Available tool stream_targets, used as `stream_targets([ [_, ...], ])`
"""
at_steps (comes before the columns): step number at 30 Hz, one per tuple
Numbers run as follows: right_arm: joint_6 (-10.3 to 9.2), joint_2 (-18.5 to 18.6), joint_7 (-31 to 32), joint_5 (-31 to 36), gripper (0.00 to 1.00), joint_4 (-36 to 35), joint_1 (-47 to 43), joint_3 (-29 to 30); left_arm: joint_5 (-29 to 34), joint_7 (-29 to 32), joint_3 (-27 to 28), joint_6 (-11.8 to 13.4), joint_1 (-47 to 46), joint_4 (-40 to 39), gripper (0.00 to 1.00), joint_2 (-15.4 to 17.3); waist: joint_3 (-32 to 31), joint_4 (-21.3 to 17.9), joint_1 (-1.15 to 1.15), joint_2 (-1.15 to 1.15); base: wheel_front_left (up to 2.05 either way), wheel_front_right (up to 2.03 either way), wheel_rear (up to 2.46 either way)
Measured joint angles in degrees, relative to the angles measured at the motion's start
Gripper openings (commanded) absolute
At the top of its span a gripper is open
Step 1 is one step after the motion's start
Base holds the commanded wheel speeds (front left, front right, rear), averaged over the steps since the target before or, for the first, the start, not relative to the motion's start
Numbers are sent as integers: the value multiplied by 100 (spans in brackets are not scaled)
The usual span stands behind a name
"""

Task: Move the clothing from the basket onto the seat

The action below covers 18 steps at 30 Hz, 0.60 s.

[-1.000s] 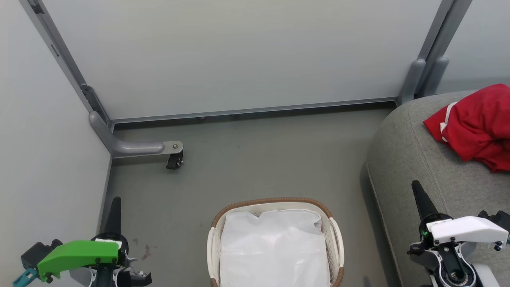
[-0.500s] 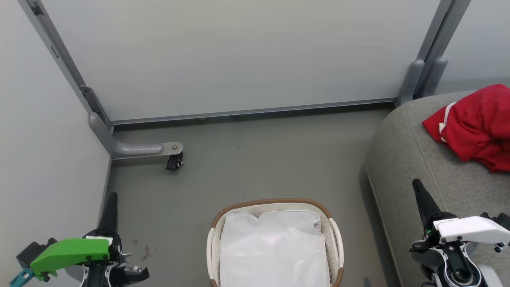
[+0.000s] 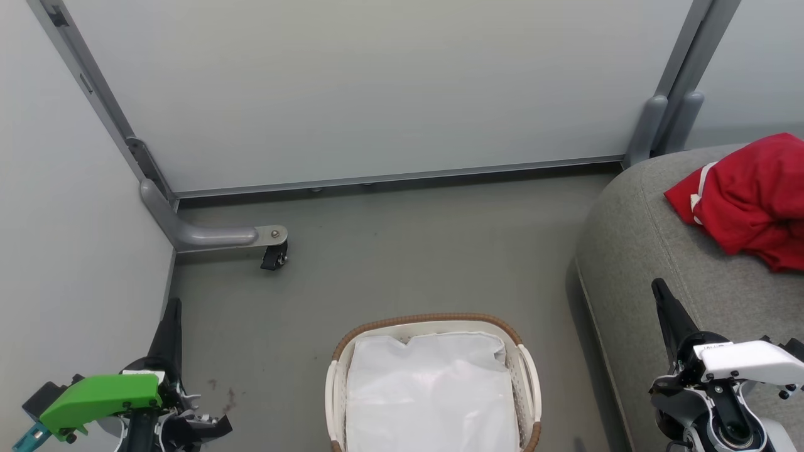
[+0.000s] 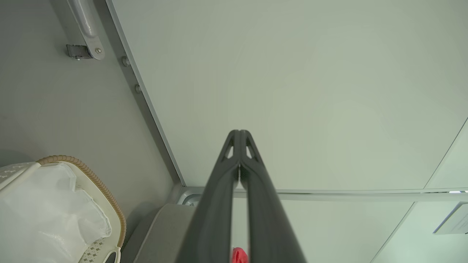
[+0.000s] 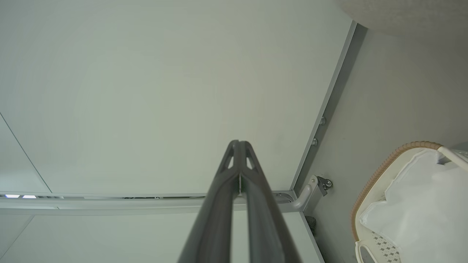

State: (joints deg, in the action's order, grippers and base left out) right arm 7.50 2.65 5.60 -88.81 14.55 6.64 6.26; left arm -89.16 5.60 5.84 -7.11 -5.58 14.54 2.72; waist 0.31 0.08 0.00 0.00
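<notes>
The scene is closed off at the back and on the left by pale grey partition panels [image 3: 377, 94] framed in grey metal. A dull grey floor [image 3: 408, 251] is spread below them. The right side of the floor is taken up by the seat [image 3: 641, 238], a large grey upholstered cushion whose rounded corner is turned toward the back panel.

The basket [image 3: 427, 319] is set on the floor near the seat's left edge, apart from it, with its brown woven-look rim toward the back panel. It is lined with a crumpled white sheet [image 3: 433, 389], which is puffed up to about rim height.

The clothing [image 3: 747, 194], a bright red bundle with a white panel at its left end, is laid on the top of the seat, inward from the rounded corner, and is cut off by the head view's right edge.

The left gripper [image 3: 171, 311] is held above the floor by the left panel, well to the left of the basket. Its two dark fingers are pressed together with nothing between them. The right gripper [image 3: 659, 289] is held over the seat's left edge, nearer than the clothing and apart from it. Its fingers are likewise pressed together on nothing.

A grey partition foot [image 3: 207, 235] with a small black caster [image 3: 274, 256] is seen on the floor at the back left corner.
</notes>
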Motion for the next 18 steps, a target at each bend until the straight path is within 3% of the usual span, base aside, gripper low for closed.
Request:
stream_targets([
  [18,-1,4,96,-350,0,-47,-13,25,-316,91,71,-26,-33,-48,0,0,-14,-8,0,0,0,0,0],
])
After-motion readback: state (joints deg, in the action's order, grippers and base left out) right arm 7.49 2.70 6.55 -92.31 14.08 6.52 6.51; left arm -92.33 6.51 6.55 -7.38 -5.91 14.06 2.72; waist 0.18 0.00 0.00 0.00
